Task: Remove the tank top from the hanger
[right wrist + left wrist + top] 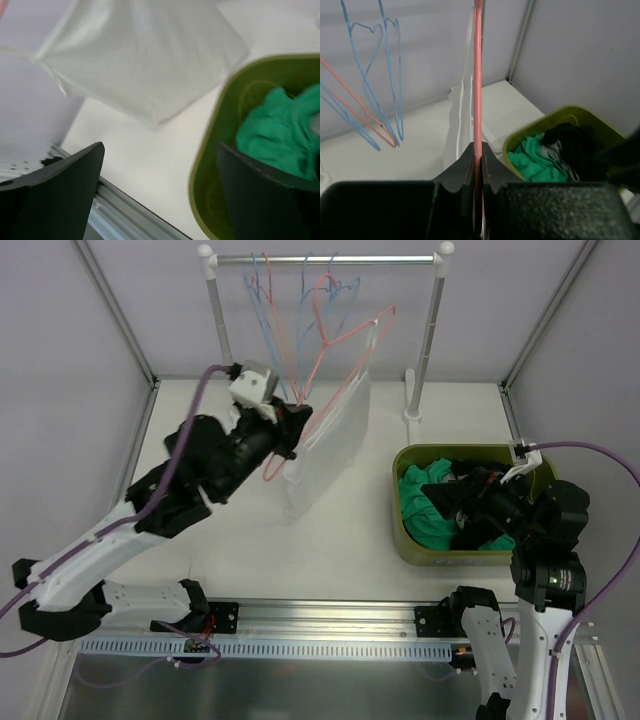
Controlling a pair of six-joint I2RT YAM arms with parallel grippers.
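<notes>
Top external view: two arms reach over a white table (340, 550), with a clothes rail (325, 258) at the far side and an olive bin (405, 535) on the right.
Tank top (330, 455): white and thin. It is on the pink hanger (350, 332) and slants down from the rail toward the table. I cannot tell whether its hem touches the surface.
Pink hanger: its top is up near the rail and its lower wire angles toward the left arm.
Left gripper (478, 155): the jaws are narrow and clamped on the pink hanger's wire. In the left wrist view the wire runs straight up from between the fingers (462, 172), and a strap of the tank top lies just beside it.
Right gripper (157, 150): the jaws are wide apart with nothing between them. It hangs above the bin, well apart from the tank top.
Bin contents: a green garment (425, 512) and a black garment (470, 480), touching each other.
Other hangers (268, 325): blue and pink wire, on the rail just left of the tank top.
</notes>
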